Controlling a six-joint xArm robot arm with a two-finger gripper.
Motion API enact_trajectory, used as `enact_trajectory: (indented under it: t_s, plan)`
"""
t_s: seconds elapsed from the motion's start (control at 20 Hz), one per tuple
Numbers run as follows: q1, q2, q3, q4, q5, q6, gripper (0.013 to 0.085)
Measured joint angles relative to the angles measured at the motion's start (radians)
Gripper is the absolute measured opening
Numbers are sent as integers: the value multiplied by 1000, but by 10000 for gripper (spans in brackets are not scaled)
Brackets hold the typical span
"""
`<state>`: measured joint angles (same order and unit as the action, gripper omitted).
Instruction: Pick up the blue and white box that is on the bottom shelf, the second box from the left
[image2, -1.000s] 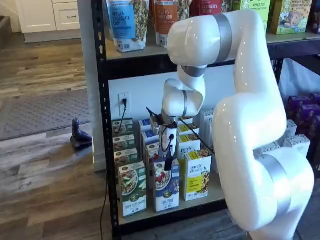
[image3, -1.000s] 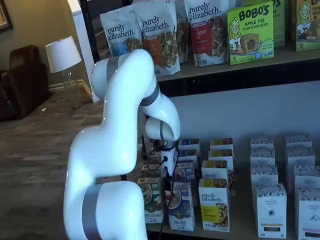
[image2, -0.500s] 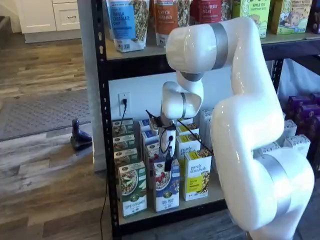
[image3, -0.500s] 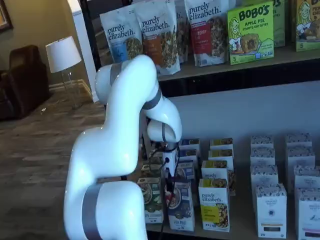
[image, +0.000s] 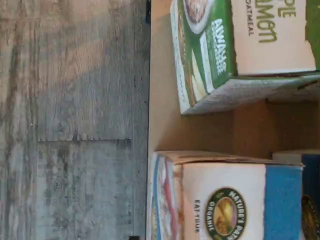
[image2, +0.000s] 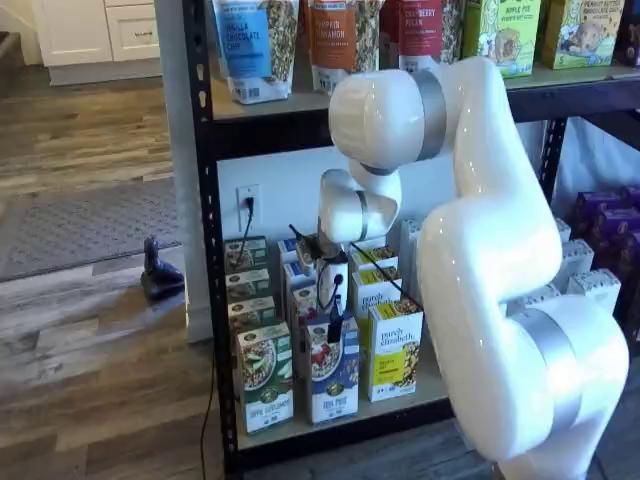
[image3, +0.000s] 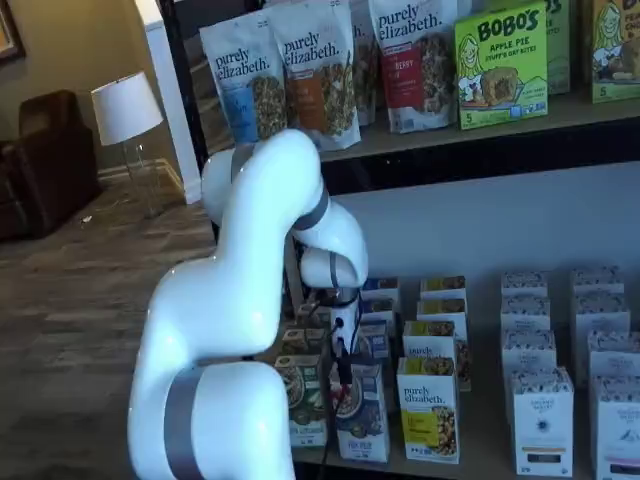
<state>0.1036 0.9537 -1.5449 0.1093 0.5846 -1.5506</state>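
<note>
The blue and white box (image2: 333, 375) stands at the front of the bottom shelf (image2: 425, 388), between a green and white carton (image2: 265, 380) and a yellow and white carton (image2: 396, 350). My gripper (image2: 335, 326) hangs right above the blue box's top, with cables beside it. Only thin black fingers show, and no gap can be made out. In a shelf view the gripper (image3: 345, 366) sits just over the same box (image3: 362, 412). The wrist view shows the blue and white box (image: 225, 200) close up, the green carton (image: 240, 45) beside it and the tan board (image: 162, 100).
More rows of the same cartons stand behind the front ones (image2: 300, 275). White boxes (image3: 543, 418) fill the shelf's right part. Granola bags (image3: 320, 70) stand on the higher tier. Black rack uprights (image2: 205, 250) frame the shelf. The wood floor (image: 75, 120) lies below.
The arm's upper joints have swung sideways and lower. The gripper has edged a little closer to the top of the front blue box.
</note>
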Motion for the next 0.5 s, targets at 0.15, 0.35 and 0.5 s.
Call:
enact_trajectory:
  t_s: [0.15,0.35,0.5]
  plan:
    - [3,43,-54,-34,16,31,850]
    - [5,85,-106,-73,39,66,850]
    - [5,106,-133,-99,59,87,850]
